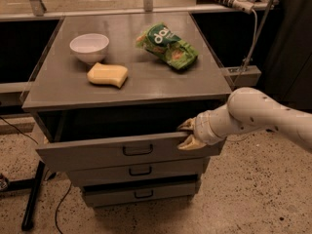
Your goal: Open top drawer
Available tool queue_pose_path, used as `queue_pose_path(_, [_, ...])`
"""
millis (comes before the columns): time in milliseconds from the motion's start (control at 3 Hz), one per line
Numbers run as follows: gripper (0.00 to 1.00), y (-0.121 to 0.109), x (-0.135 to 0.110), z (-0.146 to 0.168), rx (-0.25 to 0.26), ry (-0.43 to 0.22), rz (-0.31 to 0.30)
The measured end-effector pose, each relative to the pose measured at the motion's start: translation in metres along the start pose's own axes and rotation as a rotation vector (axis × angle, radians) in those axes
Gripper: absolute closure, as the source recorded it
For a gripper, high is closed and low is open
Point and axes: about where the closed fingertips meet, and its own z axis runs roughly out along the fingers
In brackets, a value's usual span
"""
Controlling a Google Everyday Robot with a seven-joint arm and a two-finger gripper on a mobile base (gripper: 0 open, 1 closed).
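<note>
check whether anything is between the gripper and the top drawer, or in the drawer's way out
Nothing visible does. The gripper is right at the top drawer, at the right end of its front edge, and nothing shows in front of the partly open drawer.

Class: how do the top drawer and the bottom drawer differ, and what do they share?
The top drawer is pulled out; the bottom drawer sits further back. The top drawer's front is wider and taller than the bottom drawer's. The gripper is at the top drawer's right end; nothing touches the bottom drawer. Both are grey with small black centred handles.
</note>
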Motion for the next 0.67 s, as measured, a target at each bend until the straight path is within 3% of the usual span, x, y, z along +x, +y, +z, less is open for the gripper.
queue_pose_path(333, [0.38,0.0419,0.0032,-0.0097,-0.016,-0.037,-0.003])
queue_pose_path(667, [0.61,0.0398,0.0002,-0.0138,-0.016,-0.037,-0.003])
